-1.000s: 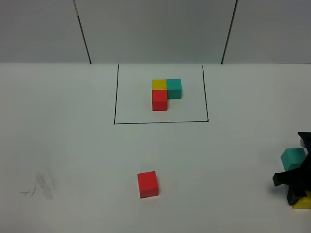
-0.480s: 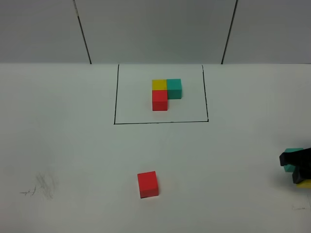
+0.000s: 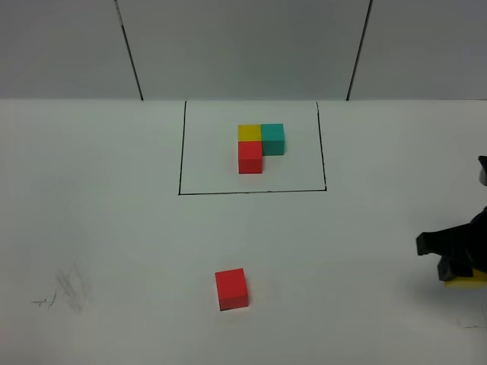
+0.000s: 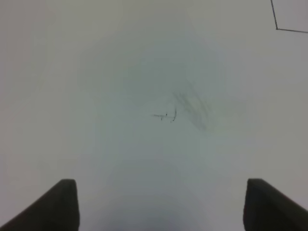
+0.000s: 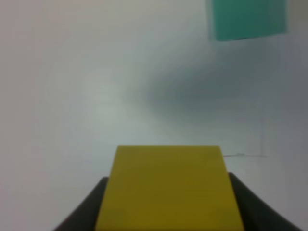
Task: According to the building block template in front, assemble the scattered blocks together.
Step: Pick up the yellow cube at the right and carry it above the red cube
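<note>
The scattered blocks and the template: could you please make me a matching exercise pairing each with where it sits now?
Things:
1 red cube
2 yellow cube
3 teal cube
4 template

Places:
A inside the black outline
B gripped by the right tool
C free on the table, beyond the yellow cube
D alone on the table, on the near side of the outline

Pairs: 1-D; 2-B; 3-C; 4-A

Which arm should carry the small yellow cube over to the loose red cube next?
Right, probably. The right gripper grips the small matte yellow cube, while the left gripper hangs open over scuffed table, holding nothing, with no block in its view.
</note>
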Controlling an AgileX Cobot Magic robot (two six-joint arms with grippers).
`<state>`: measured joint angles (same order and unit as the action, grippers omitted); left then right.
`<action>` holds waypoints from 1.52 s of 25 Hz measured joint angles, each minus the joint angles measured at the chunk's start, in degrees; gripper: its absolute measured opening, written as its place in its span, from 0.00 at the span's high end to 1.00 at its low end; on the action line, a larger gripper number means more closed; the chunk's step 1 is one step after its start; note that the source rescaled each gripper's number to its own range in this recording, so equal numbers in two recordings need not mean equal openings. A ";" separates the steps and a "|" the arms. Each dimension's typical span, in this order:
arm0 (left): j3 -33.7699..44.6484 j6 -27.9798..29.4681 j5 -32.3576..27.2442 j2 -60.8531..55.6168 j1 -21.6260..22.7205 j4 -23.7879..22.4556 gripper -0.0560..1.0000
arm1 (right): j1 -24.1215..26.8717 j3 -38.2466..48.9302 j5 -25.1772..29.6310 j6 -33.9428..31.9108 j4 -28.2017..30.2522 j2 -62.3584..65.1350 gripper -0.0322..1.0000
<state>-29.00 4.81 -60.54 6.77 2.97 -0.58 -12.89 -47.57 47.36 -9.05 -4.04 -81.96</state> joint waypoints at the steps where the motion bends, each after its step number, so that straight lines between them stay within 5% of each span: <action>1: 0.00 0.00 0.00 0.00 0.00 0.00 0.00 | -1.91 -0.69 -0.07 -1.52 0.10 0.00 0.49; 8: 0.00 0.00 0.00 0.00 0.00 0.00 0.00 | -13.63 -9.92 0.57 -9.90 2.14 -2.24 0.49; 14: 0.00 0.00 0.00 0.00 0.00 0.00 0.00 | -19.69 -24.44 6.95 -11.27 3.34 -11.49 0.49; 24: 0.00 0.00 0.00 0.00 0.00 0.00 0.00 | -22.05 -44.82 17.92 -17.83 4.67 -26.92 0.49; 38: 0.00 0.00 0.00 0.00 0.00 0.00 0.00 | -24.65 -49.31 15.80 -24.76 7.32 -36.70 0.49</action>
<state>-29.00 4.81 -60.54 6.77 2.97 -0.58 -37.54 -96.88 63.17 -33.81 3.28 -118.66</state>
